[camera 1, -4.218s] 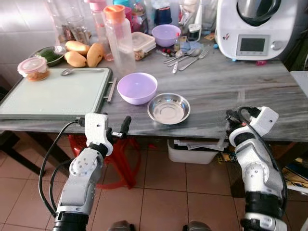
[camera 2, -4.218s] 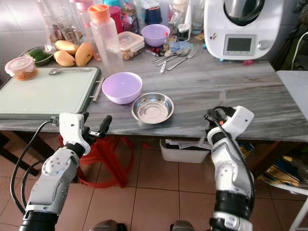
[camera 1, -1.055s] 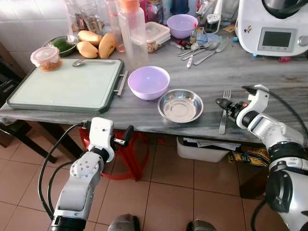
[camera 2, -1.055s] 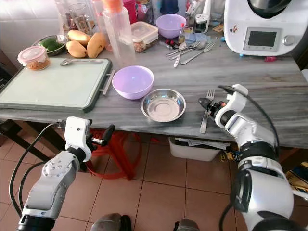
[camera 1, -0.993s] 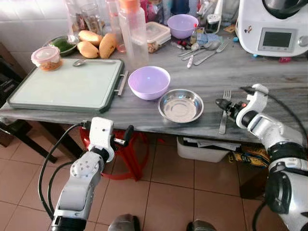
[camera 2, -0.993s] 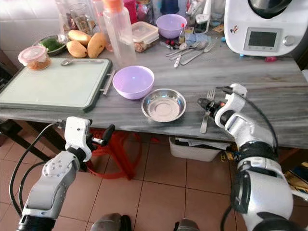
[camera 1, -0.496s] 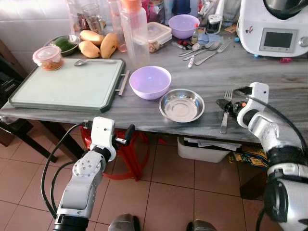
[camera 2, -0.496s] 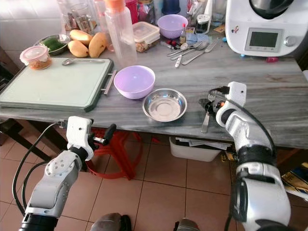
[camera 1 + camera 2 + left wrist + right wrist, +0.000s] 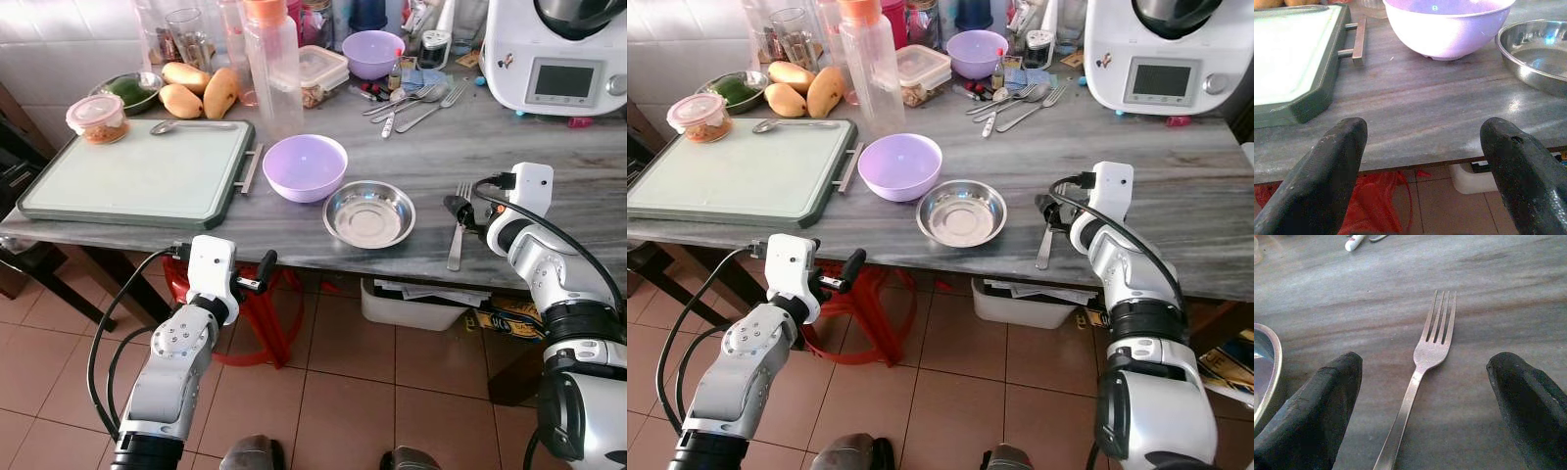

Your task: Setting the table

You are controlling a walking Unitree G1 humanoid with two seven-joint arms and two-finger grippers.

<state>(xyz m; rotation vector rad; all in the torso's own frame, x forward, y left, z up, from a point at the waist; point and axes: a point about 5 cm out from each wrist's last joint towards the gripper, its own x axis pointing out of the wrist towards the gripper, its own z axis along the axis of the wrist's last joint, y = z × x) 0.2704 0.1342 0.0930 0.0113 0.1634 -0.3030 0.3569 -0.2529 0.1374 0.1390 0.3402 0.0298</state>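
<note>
A steel fork [image 9: 1433,344] lies flat on the grey marble table [image 9: 549,166], just right of a round steel plate [image 9: 369,212]. My right gripper [image 9: 456,210] hovers low over the fork's tines, open, with one black finger [image 9: 1312,406] on each side and nothing held. A purple bowl [image 9: 305,166] stands left of the plate. My left gripper [image 9: 263,264] is open in front of the table's near edge, below the bowl. Its view looks along the tabletop at the bowl [image 9: 1447,27] and the plate [image 9: 1537,54].
A green-rimmed tray [image 9: 127,181] with a spoon [image 9: 186,125] fills the table's left. At the back stand a bottle [image 9: 274,69], mangoes [image 9: 196,93], a lidded tub [image 9: 96,116], a second purple bowl [image 9: 376,51], loose cutlery [image 9: 407,98] and a white kitchen machine [image 9: 558,49]. A red stool [image 9: 265,313] and white bin [image 9: 411,304] sit under the table.
A fork now lies right of the steel plate, where none lay earlier. My right gripper, which was already at its head, is still there. The left arm has hardly moved.
</note>
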